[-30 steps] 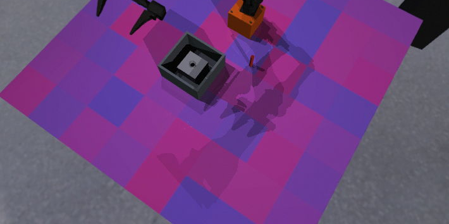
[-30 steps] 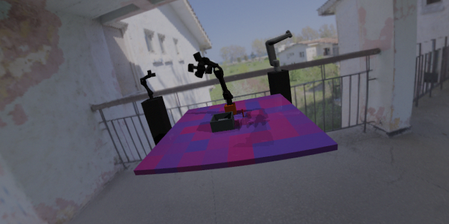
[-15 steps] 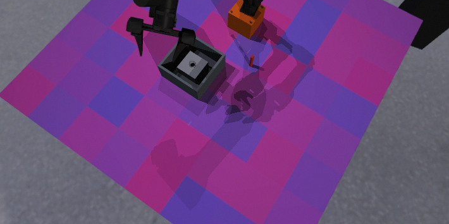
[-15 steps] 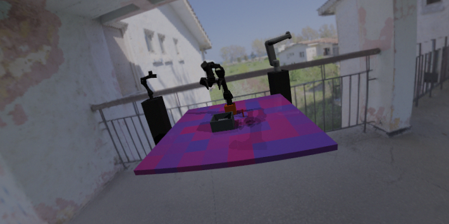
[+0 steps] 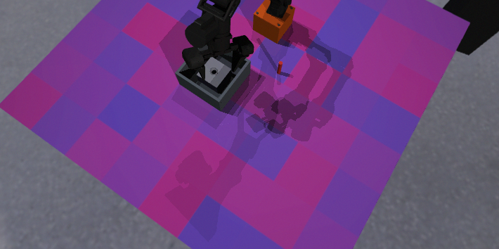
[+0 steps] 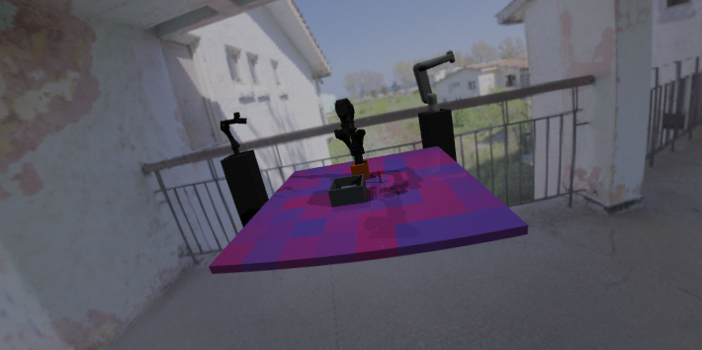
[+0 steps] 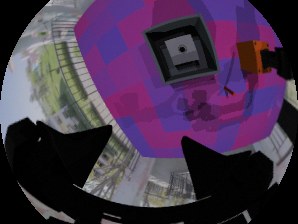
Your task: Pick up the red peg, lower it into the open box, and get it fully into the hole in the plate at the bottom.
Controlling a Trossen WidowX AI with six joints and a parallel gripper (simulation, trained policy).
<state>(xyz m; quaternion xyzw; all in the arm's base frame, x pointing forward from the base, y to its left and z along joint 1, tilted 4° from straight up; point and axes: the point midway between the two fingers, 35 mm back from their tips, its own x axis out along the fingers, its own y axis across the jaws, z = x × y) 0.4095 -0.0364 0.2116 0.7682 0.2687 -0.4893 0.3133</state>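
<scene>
Hand (image 5: pixel 218 73) (image 6: pixel 352 141) (image 7: pixel 147 135) apart, empty | red peg (image 5: pixel 280 67) (image 6: pixel 380 177) (image 7: pixel 229 91) upright near orange block (image 5: pixel 266 27) (image 6: pixel 360 170) (image 7: pixel 248 56) | open box (image 5: pixel 200 89) (image 6: pixel 348 197) (image 7: pixel 192 78) nearby

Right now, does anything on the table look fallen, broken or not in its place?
Nothing looks broken or fallen. The red peg stands upright outside the box.

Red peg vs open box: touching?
Apart. The top view shows bare tabletop between the red peg and the nearest wall of the open box.
</scene>
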